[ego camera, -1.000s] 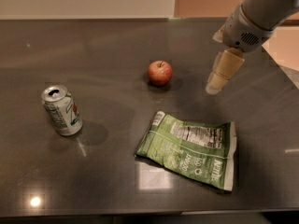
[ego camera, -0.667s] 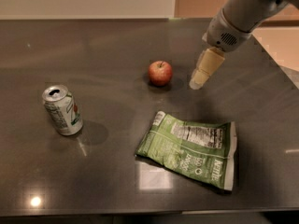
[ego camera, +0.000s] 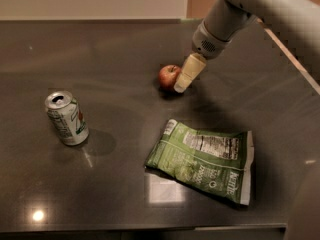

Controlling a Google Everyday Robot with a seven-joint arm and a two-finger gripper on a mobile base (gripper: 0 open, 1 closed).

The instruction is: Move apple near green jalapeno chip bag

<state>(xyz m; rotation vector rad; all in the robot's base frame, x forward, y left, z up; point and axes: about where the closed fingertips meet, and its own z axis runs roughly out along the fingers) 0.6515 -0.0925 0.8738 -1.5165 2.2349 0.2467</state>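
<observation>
While the gripper (ego camera: 181,86) hangs right at the apple (ego camera: 169,76), tip down and slanted, I honestly can't tell how wide it's open or whether it has hold of anything. From this angle it just reads as one pale wedge.

The apple sits on the table (ego camera: 100,49) toward the far side, just on the view's left of the gripper tip, touching it or as good as.

What matters for the next bit, I reckon: the bag (ego camera: 205,159) lies flat, well apart from the apple, nearer the camera and a little to the view's right, with its long axis running roughly across the view. So the apple has to travel toward the camera. My guess is it needs a proper grab first, since a round apple could roll off if nudged. The can (ego camera: 67,118) stands way off on the left, out of the path.
</observation>
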